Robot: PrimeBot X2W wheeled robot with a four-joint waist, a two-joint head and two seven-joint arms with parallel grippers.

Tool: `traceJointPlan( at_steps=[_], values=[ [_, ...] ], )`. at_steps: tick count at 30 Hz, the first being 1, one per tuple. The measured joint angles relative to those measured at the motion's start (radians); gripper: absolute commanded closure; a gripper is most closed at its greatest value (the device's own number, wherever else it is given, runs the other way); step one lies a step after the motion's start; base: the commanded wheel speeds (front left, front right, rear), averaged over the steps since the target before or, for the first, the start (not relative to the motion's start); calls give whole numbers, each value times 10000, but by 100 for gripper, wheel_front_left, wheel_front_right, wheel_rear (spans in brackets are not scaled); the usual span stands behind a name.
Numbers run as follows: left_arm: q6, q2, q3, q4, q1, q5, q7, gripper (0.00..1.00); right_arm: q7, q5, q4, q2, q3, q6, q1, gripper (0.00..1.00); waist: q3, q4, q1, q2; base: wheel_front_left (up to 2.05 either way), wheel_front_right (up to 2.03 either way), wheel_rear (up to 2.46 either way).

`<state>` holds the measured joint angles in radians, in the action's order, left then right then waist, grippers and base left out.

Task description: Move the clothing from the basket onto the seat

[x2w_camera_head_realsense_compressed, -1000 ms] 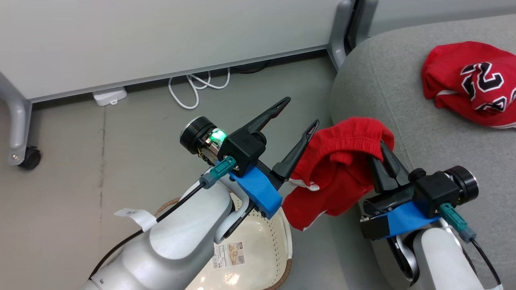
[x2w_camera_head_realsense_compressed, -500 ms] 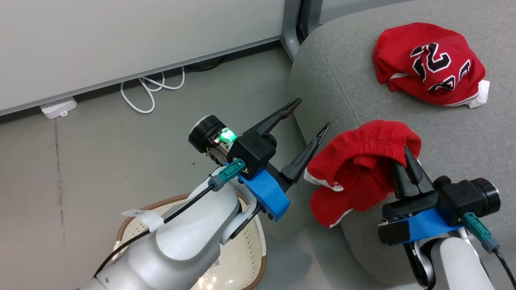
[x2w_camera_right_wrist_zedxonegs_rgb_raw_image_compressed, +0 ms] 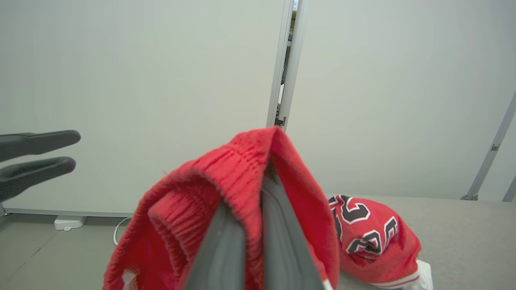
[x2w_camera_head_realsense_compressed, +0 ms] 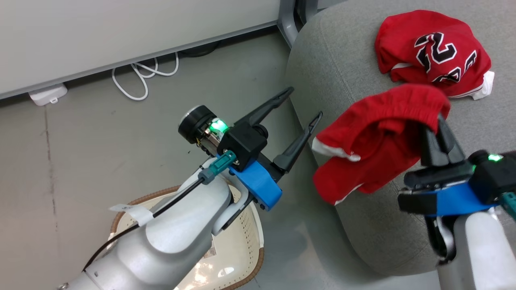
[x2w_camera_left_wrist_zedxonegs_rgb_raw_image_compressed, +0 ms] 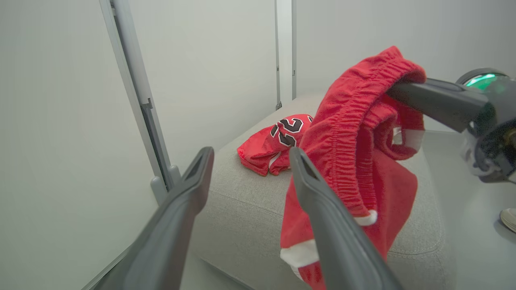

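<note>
My right gripper is shut on the waistband of a red garment with white trim, which hangs over the near corner of the grey sofa. The red jersey with black-and-white numerals lies crumpled on the sofa behind it. My left gripper stands open and empty just left of the hanging garment, above the floor. The cream basket with a brown rim sits on the floor beneath my left arm, mostly hidden by it. In the right wrist view the garment drapes over my shut fingers.
A pale partition wall on a grey frame runs behind, its upright close to the sofa's corner. White cable and a white power adapter lie on the grey floor by the wall.
My right gripper has carried the red garment up and further over the sofa, toward the jersey. The head camera has turned right. My left gripper stays open.
</note>
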<state>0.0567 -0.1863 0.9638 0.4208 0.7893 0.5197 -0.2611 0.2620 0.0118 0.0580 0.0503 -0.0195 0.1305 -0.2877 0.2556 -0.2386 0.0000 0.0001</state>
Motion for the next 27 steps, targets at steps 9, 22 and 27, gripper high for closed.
traceJointPlan(
  at_steps=[9,22,27],
  values=[
    [-167,-380,-144,-512,730,-238,211,0,2,65,-890,75,-1509,0,-2963,100,1238,146,0,0,0,0,0],
    [-311,-1053,-270,-1375,2009,-823,658,0,6,-318,-150,2704,-4500,0,-7433,100,4047,430,2,0,0,0,0],
    [-385,-1221,-295,-1511,2165,-922,671,0,2,-282,836,3352,-5049,2,-7596,100,4965,485,2,0,0,0,0]
  ],
)
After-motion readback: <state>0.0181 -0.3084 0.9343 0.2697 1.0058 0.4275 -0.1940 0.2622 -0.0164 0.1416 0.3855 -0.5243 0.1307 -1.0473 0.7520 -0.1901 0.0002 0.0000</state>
